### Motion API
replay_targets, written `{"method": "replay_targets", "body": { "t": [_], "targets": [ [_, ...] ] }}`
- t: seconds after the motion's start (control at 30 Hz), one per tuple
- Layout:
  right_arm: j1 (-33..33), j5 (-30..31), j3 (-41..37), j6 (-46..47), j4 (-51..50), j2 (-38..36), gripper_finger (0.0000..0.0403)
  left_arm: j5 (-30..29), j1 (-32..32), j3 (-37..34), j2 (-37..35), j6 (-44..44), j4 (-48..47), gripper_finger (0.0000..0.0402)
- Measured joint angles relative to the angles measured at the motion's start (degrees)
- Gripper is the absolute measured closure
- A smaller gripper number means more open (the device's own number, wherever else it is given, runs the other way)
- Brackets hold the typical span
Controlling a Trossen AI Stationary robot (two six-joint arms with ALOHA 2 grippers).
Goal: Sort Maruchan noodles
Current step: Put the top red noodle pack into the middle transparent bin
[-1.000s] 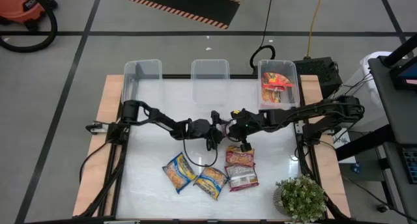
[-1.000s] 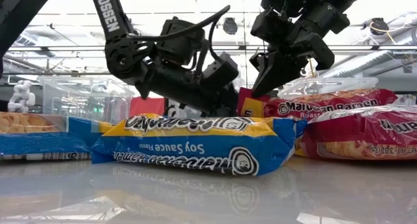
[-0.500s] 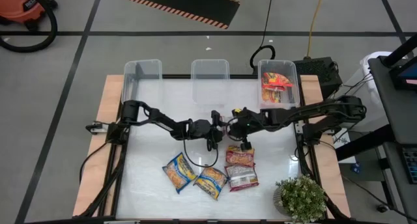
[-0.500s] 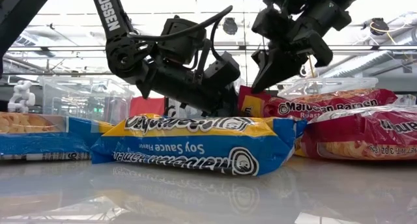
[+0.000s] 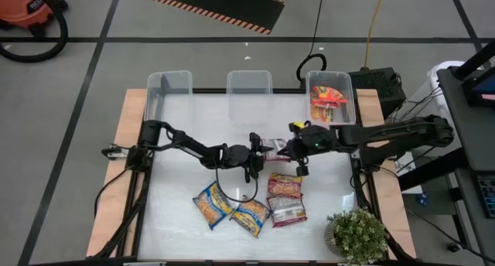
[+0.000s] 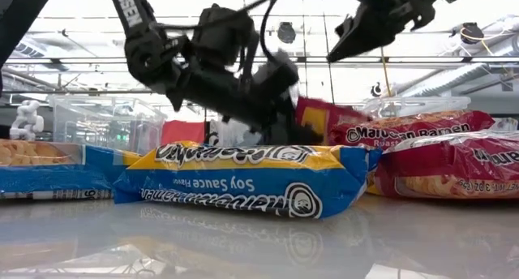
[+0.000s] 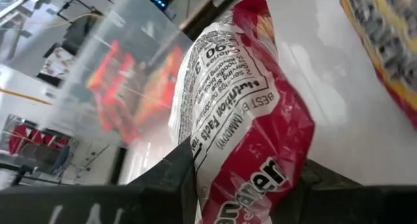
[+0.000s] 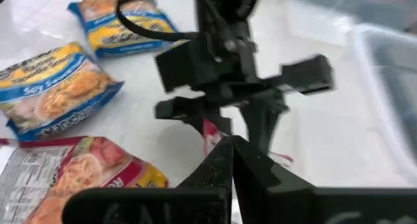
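Table [image 5: 178,219] at mid-sort: the left gripper [image 5: 261,151] pinches a maroon packet [image 7: 244,126] between its fingers [image 7: 166,178] at the table's centre, edge-on. Just beside it, the right gripper [image 5: 301,168] hangs above the table with fingers [image 8: 221,162] pressed shut, holding nothing. Two blue packets [image 5: 232,209] and two red ones [image 5: 286,199] lie on the near half. More noodles fill the right bin [image 5: 346,80].
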Motion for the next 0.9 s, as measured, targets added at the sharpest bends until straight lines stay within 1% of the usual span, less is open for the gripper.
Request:
{"method": "replay_targets", "body": {
  "t": [0.1, 0.2, 0.3, 0.43, 0.5, 0.7, 0.8, 0.9],
  "targets": [
    [1.7, 4.4, 0.0, 1.0, -2.0, -3.4, 0.0403, -2.1, -0.9, 0.0, -2.8, -0.3, -0.7, 0.0269],
    [3.8, 10.8, 0.0, 1.7, -3.6, -6.7, 0.0403, -3.8, -1.9, 0.0, -6.2, -1.4, -2.1, 0.0269],
    [5.8, 16.3, 0.0, 2.7, -4.6, -9.8, 0.0403, -5.0, -2.7, 0.0, -11.4, -3.6, -4.6, 0.0270],
    [8.0, 21.5, 0.0, 3.3, -5.6, -12.7, 0.0403, -5.6, -3.0, 0.1, -19.7, -8.3, -10.8, 0.0270],
    [9.0, 22.9, 0.0, 3.6, -5.8, -13.8, 0.0403, -6.1, -2.7, 0.1, -23.9, -10.6, -13.8, 0.0270],
    [10.7, 22.9, 0.0, 4.7, -6.4, -14.8, 0.0403, -5.3, 0.6, 0.1, -35.0, -16.2, -20.8, 0.0270],
    [11.3, 22.8, 0.0, 4.7, -6.4, -14.5, 0.0403, -1.0, 4.3, 0.1, -39.7, -22.4, -24.8, 0.0270],
    [11.5, 22.8, 0.0, 4.1, -6.7, -14.0, 0.0403, 3.2, 8.1, 0.1, -43.0, -28.8, -25.6, 0.0270]
  ]
}}
